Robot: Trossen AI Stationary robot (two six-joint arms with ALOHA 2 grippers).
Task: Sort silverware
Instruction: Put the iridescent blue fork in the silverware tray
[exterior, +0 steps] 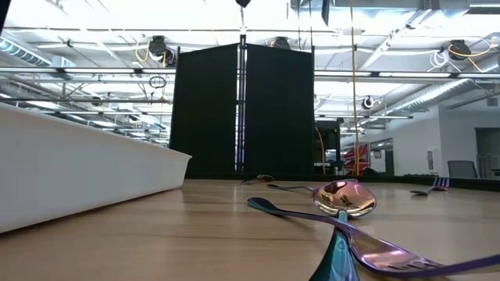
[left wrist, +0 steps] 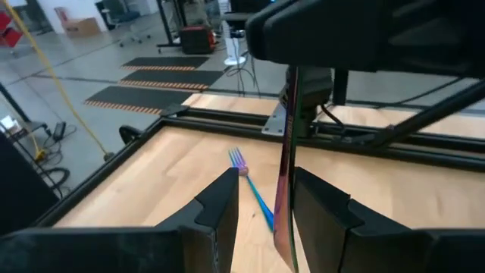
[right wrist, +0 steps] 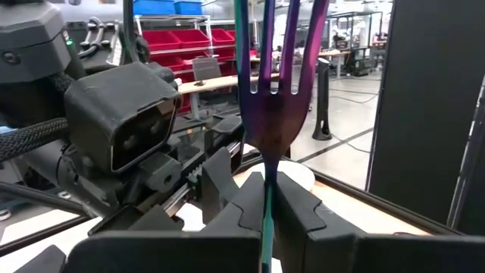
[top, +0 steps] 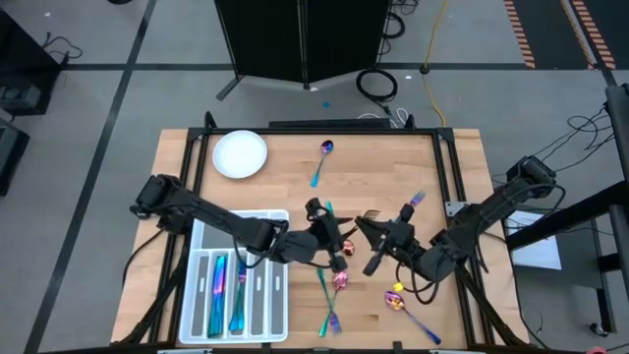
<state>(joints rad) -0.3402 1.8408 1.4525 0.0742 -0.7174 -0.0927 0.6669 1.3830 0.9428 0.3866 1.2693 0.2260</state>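
An iridescent purple-teal fork (right wrist: pixel 276 114) is held above the middle of the table by my right gripper (right wrist: pixel 267 199), which is shut on it. In the high view this gripper (top: pixel 373 236) faces my left gripper (top: pixel 336 241). In the left wrist view the fork (left wrist: pixel 286 152) shows edge-on and runs into the gap of my open left gripper (left wrist: pixel 265 193), close to one finger (left wrist: pixel 318 208). Other silverware lies loose on the table: a spoon (top: pixel 321 162) at the far side, a blue-handled fork (top: pixel 415 202), a pink spoon (top: pixel 340 280) and another spoon (top: pixel 398 300). My right gripper pinches the fork's handle (right wrist: pixel 267 176) between its two fingers, just below where it widens toward the tines. The tines (right wrist: pixel 280 45) point up, away from my left gripper. The fork is lifted clear of the table. My left gripper: whether a finger touches the fork, I cannot tell.
A translucent white compartment tray (top: pixel 257 324) at the near left holds a few pieces (top: pixel 218 290). A white round plate (top: pixel 240 154) sits at the far left. In the low view the tray wall (exterior: pixel 78 172) fills the left, with a spoon (exterior: pixel 344 199) lying close by.
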